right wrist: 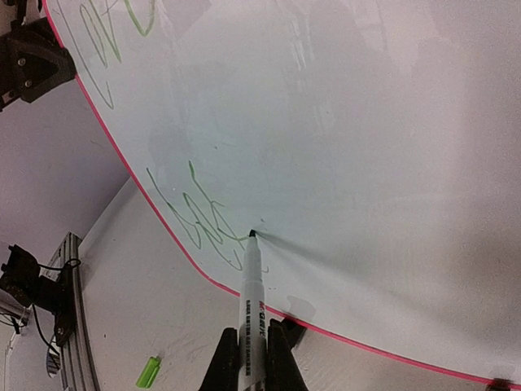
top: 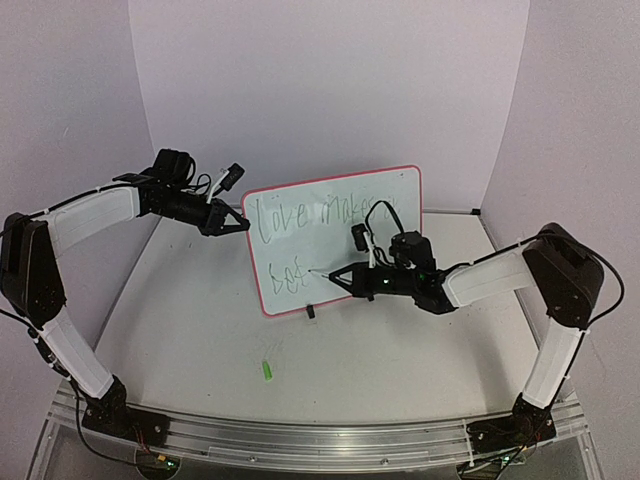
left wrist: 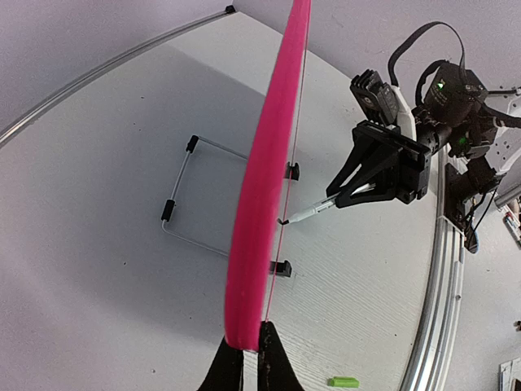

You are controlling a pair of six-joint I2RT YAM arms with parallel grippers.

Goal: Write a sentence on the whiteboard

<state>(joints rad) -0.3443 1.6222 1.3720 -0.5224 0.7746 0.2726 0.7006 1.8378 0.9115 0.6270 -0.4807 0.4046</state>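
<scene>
Standing upright mid-table (top: 420, 350), the whiteboard (top: 390, 200) rests on two small black feet (top: 310, 312), its face toward the arms.

- Left gripper (top: 243, 224): fingers pinched together on the board's left pink rim, upper part.
- Right gripper (top: 338, 276): fingers clamped on a marker pen (right wrist: 252, 293), held low in front of the board. The pen tip touches the face on the lower line.
- The sentence (top: 310, 215): the upper line reads "Love make…", its end crossed by the right arm's cable. The lower line is a few green strokes near the lower left corner, perhaps "bet", though that is hard to read.
- Room: bare white board runs from the tip rightward to the far rim.
- Behind the board, a wire stand (left wrist: 183, 191) sits on the table.
- In front, a green cap (top: 267, 370) lies alone, well apart from the board and both arms.
- Edges: backdrop walls (top: 330, 80) close the left, back and right sides. An aluminium rail (top: 300, 432) runs along the near edge.
</scene>
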